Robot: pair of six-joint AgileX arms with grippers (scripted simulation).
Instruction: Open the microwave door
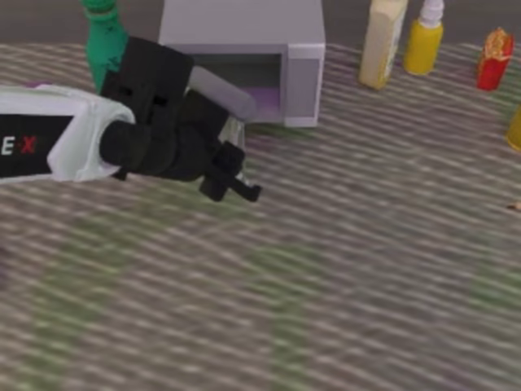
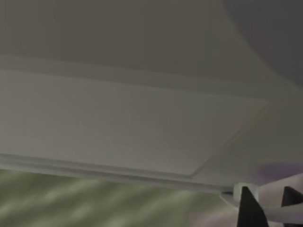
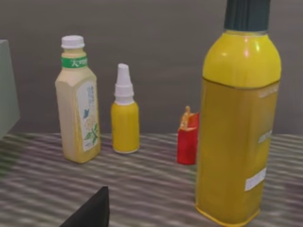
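Light-grey microwave (image 1: 244, 32): back of the table, left of centre, long axis left to right, its mouth facing the front edge.
Door (image 1: 221, 91): swung partly outward from its left hinge, lilac interior showing.
My left gripper (image 1: 236, 181): at the door's free edge; whether my fingers clasp it, I cannot tell.
My right arm: off to the right, beside a yellow bottle (image 3: 239, 123).

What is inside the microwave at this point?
Through the part-open microwave door, the microwave shows only a bare lilac interior in the top view. The door and the left arm's tool cover its left part, so that cannot be checked.
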